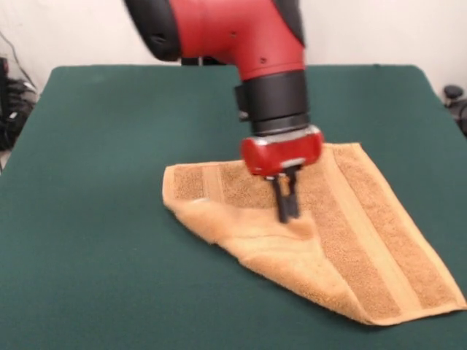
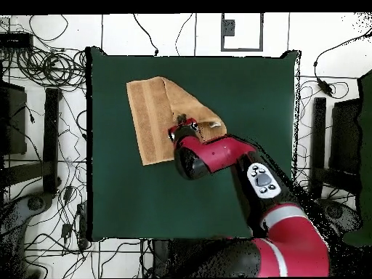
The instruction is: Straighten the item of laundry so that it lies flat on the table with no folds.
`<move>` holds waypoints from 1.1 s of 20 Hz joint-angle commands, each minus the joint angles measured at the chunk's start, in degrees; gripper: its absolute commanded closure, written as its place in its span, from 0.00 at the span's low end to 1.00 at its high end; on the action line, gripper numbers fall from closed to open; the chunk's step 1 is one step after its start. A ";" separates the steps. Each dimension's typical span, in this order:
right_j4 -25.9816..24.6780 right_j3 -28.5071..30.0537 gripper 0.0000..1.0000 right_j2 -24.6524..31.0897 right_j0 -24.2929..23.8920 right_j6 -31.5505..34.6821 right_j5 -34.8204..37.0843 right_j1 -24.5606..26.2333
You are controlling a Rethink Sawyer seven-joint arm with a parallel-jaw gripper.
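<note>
The orange-tan towel (image 1: 365,240) lies on the dark green table (image 1: 95,219), right of centre in the front view. Its near-left part is folded over onto itself, and the flap's corner rises to a point in the middle. My gripper (image 1: 287,215) comes down at a slant onto that raised corner, with its dark fingers (image 1: 283,198) close together and the tips pinching the flap. The far and right edges lie flat, with the smoother bands showing. In the overhead view the towel (image 2: 149,116) is at the upper left of the table (image 2: 247,94), and the gripper (image 2: 180,125) is at its folded right side.
Cables and stands (image 2: 43,73) lie on the floor around the table. The red arm (image 2: 218,156) reaches in from the bottom right of the overhead view. Dark equipment (image 1: 11,102) stands off the table's left edge in the front view.
</note>
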 commanded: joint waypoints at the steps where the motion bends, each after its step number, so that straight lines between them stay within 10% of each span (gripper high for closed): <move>1: -4.25 1.88 1.00 8.72 -4.62 -4.65 8.26 -0.77; 20: -10.22 1.85 1.00 17.29 -12.02 -5.09 9.82 0.02; 21: -10.40 1.98 0.00 17.69 -12.37 -4.51 9.58 0.19; 22: -10.34 2.03 0.00 18.02 -12.63 -4.70 9.79 0.33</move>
